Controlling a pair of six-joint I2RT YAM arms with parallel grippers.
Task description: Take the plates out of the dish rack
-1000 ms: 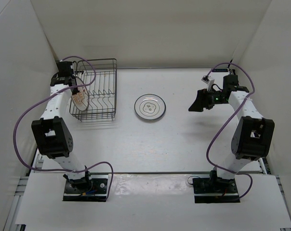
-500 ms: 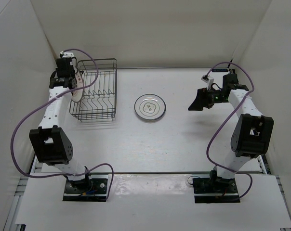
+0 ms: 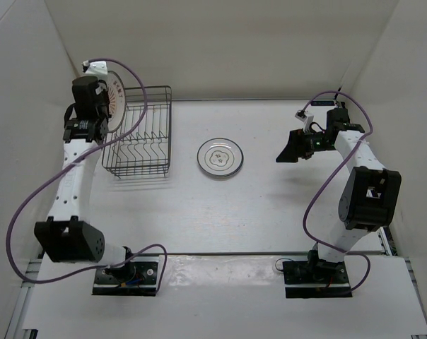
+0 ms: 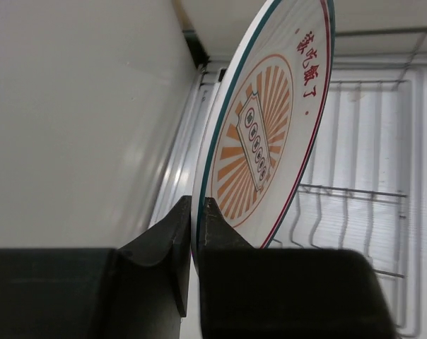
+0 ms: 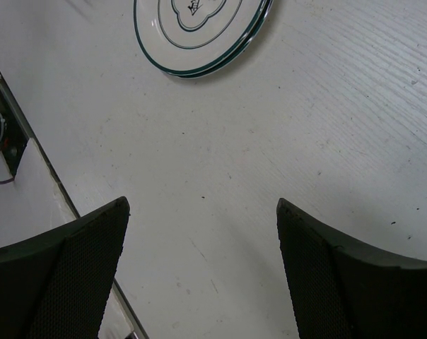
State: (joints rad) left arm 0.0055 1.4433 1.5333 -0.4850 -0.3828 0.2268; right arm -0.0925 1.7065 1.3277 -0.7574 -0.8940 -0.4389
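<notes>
The sunburst plate (image 4: 270, 134) is gripped by the left claw (image 4: 194, 236), whose two fingers are clenched on the plate's lower rim, one on each face. From the claw the plate stands up on edge and leans slightly, with its orange rays and red characters turned to the right of the fingers. It is held in the air, clear of the wires. The dish rack (image 3: 137, 171) is seen below the left claw and to its right, resting on the counter (image 3: 270, 212); its slotted dividers are visible past the plate's right edge in the left wrist view.

The right claw (image 5: 203, 212) is released, its fingers spread wide with nothing between them, and it is held above the bare counter. Ahead of it, beyond the fingertips and well apart from them, a white plate (image 5: 199, 28) with a dark rim is laid flat. A doubled dark edge is shown there, as of two plates stacked, though this cannot be told for certain.
</notes>
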